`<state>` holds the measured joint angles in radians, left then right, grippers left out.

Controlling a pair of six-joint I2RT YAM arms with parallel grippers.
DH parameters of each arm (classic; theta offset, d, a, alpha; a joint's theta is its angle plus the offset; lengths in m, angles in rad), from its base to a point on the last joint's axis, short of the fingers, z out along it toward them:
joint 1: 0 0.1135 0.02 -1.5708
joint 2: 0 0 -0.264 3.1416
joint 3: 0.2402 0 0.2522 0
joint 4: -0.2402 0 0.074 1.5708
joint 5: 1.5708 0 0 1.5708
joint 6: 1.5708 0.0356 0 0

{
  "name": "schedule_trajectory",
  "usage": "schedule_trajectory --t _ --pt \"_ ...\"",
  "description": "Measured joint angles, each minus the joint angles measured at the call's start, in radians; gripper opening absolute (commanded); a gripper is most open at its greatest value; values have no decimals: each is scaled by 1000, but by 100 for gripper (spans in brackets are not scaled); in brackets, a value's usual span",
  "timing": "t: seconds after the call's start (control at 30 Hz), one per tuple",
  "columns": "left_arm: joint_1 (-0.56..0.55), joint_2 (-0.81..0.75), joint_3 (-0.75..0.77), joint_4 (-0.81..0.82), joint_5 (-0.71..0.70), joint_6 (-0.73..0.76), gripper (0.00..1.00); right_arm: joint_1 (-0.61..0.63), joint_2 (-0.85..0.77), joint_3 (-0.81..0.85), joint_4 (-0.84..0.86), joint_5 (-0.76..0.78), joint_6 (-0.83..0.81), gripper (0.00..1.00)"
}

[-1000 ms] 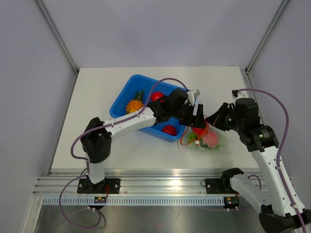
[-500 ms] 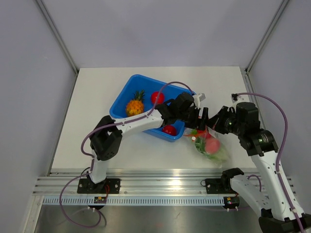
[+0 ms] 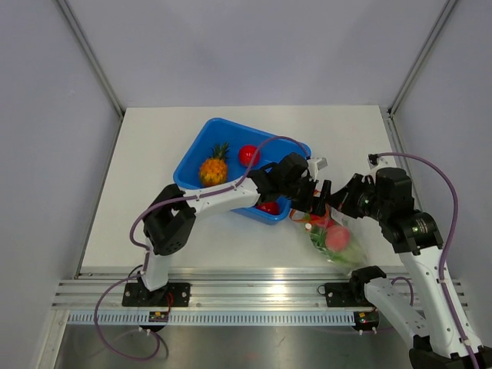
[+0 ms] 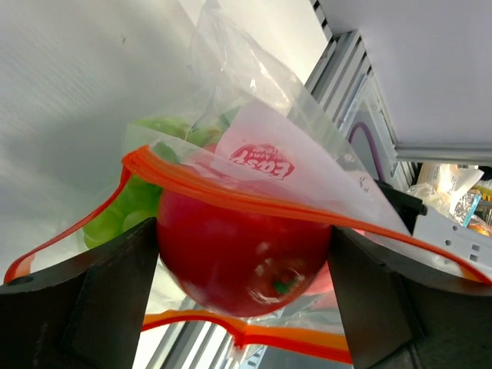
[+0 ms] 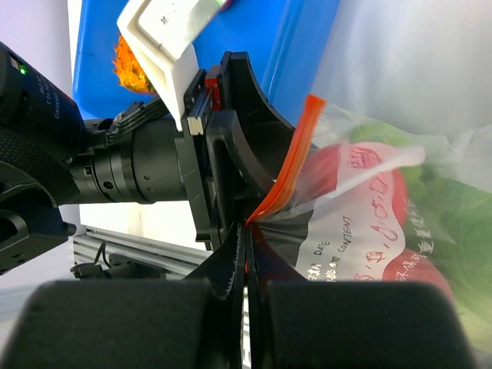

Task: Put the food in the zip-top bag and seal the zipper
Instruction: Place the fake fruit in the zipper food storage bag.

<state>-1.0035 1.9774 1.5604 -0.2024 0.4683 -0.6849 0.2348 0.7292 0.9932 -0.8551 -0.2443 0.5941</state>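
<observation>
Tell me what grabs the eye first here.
A glossy red fruit fills the left wrist view, being released by the left gripper at the zip-top bag's orange-edged mouth. The right gripper pinches that mouth edge; the blue tub beside holds a pineapple.

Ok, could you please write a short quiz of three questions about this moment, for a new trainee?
1. True or false: the pineapple is already inside the zip-top bag.
2. Short answer: what is the left gripper releasing at the bag's mouth?
3. Fill the gap: the right gripper pinches the bag's orange-red ____.

Key
1. False. It lies in the blue tub.
2. A round red fruit, being released from between the two fingers.
3. zipper
</observation>
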Motion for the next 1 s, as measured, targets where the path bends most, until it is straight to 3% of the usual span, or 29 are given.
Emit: schedule_trajectory --t 0.23,0.63,1.0 --pt "-5 -34 -25 -58 -1 40 99 1 -5 0 -2 -12 6 0" --pt "-5 -66 -25 -128 -6 76 99 3 -14 1 0 -13 1 0" --pt "-2 -151 -13 -204 -59 75 99 5 -21 35 81 -110 27 0"
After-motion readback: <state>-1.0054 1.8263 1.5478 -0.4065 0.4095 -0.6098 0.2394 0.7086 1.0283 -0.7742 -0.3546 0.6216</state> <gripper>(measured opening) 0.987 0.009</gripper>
